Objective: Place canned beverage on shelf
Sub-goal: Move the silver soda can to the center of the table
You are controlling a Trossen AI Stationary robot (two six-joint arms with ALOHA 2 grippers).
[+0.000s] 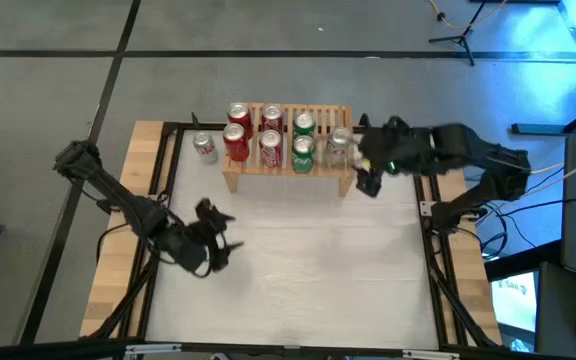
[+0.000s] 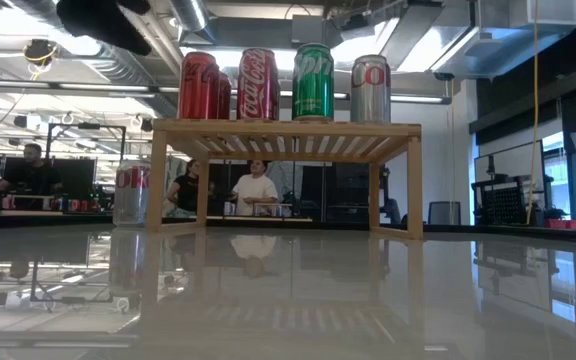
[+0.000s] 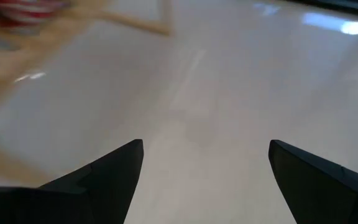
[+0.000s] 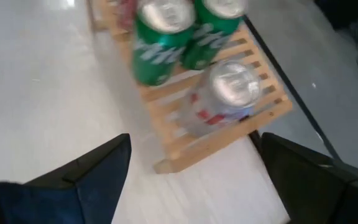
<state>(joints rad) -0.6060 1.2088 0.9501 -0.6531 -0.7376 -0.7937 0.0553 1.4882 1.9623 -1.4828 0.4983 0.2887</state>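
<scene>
The pale wooden shelf (image 1: 288, 165) stands at the table's far middle on its side legs. On its slatted top stand red cans (image 1: 253, 130), green cans (image 4: 166, 37) and, at the right end, a silver can (image 4: 229, 93). One more silver-and-red can (image 1: 204, 146) stands upright on the table, just left of the shelf. My right gripper (image 4: 191, 140) hovers open above the shelf's right end, on its near side, with nothing between its fingers. My left gripper (image 3: 204, 146) hangs open over bare table at the near left (image 1: 218, 232), also with nothing in it.
Bare white tabletop (image 1: 298, 270) spreads in front of the shelf. Black frame rails (image 1: 163, 190) and wooden side strips (image 1: 118, 260) border the table. In the low view, people (image 2: 256, 190) sit in the room beyond the table.
</scene>
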